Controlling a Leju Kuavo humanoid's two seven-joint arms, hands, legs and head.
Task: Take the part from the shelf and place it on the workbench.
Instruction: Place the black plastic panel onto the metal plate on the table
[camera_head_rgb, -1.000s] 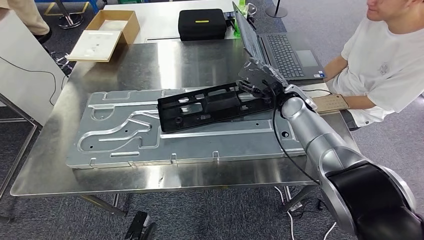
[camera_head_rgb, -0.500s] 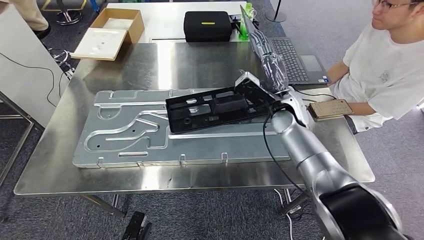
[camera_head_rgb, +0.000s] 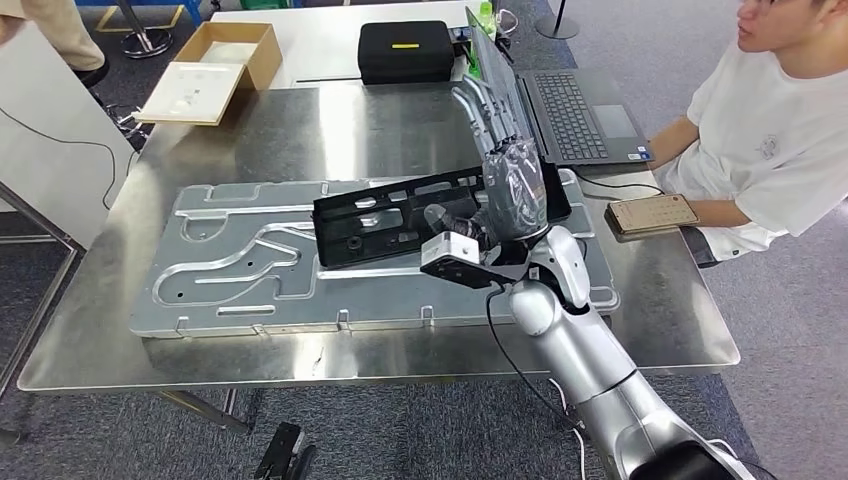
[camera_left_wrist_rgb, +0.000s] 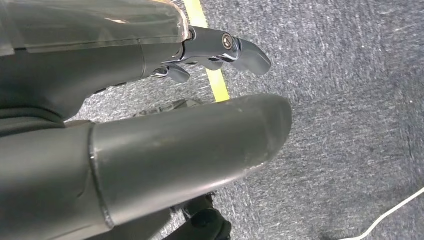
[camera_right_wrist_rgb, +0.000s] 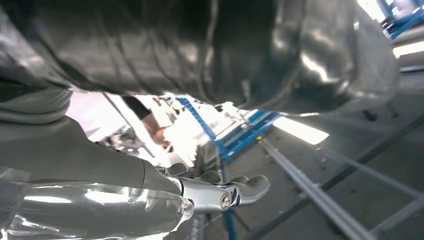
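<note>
Now lying long and black part (camera_head_rgb: 405, 215) on grey metal plate (camera_head_rgb: 250, 260) mid-bench (camera_head_rgb: 120, 350). Right hand (camera_head_rgb: 505, 165) lifted above its far-right end, fingers spread, holding nothing. Probably stiff, light plastic; best gripped on rim near middle.

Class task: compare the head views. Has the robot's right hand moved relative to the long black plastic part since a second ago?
Yes. The right hand has let go of the long black plastic part's laptop-side end and lifted, fingers now extended toward the open grey laptop.
</note>
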